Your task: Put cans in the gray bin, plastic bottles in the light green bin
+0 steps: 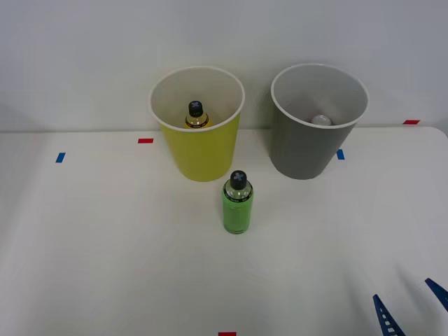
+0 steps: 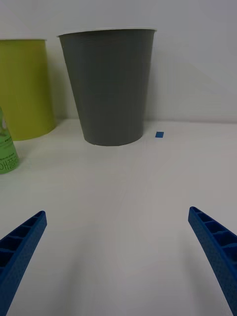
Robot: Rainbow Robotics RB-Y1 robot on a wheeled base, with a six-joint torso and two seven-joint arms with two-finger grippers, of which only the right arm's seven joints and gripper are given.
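A bright green plastic bottle (image 1: 237, 204) with a black cap stands upright on the white table just in front of the light green bin (image 1: 199, 155); its edge also shows in the wrist view (image 2: 6, 153). Inside that bin stands an amber-gold bottle (image 1: 197, 117) with a black cap. The gray bin (image 1: 308, 150) stands to the right, and a can's silver top (image 1: 320, 120) shows inside it. My right gripper (image 1: 409, 304) is open low at the front right corner of the table, well apart from the green bottle, with nothing between its fingers (image 2: 22, 242).
Small red tape marks (image 1: 145, 141) and blue tape marks (image 1: 60, 157) lie on the table. A white wall rises right behind both bins. The gray bin (image 2: 108, 84) and the light green bin (image 2: 27, 86) stand ahead of the wrist camera.
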